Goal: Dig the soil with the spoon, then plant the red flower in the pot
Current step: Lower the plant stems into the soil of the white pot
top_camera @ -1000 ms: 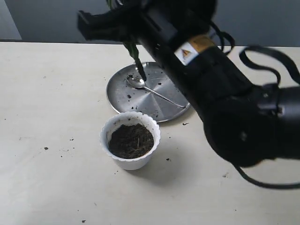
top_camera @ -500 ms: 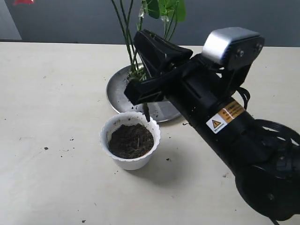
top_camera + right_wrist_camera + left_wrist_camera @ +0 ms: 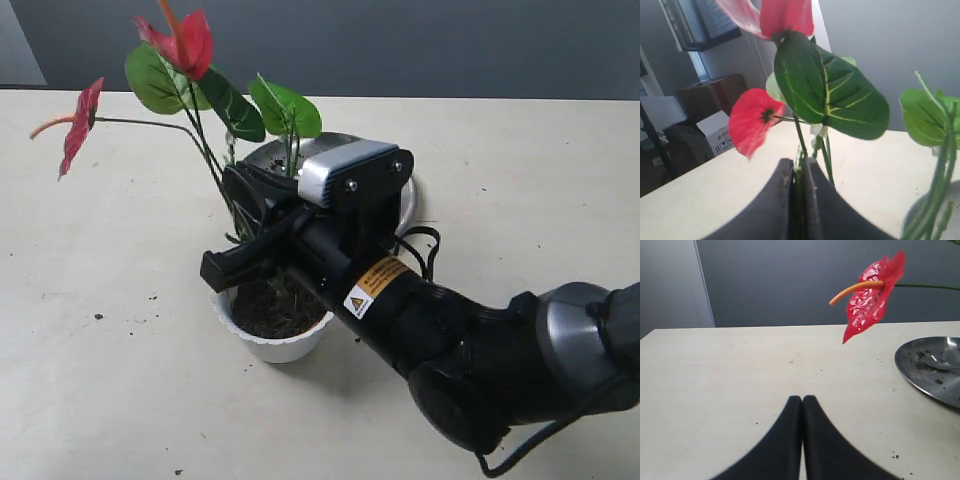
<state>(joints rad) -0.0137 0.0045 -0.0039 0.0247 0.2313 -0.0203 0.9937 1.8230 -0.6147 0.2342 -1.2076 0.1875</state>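
The red flower stands upright, its stems running down to the soil in the white pot. My right gripper is shut on the lower stems just above the pot rim. In the right wrist view the green stems sit pinched between the fingers of the right gripper, with a red bloom and a broad leaf beyond. My left gripper is shut on nothing, well above bare table. The spoon lies in the steel plate; the exterior view hides it behind my right arm.
The round steel plate lies just behind the pot, mostly covered by my right arm. Loose soil crumbs dot the table left of the pot and the plate. One red bloom hangs over the table in the left wrist view.
My right arm has come down and swung toward the pot, carrying the flower from over the plate. The blooms have dropped into view and the stem base now sits in the pot.
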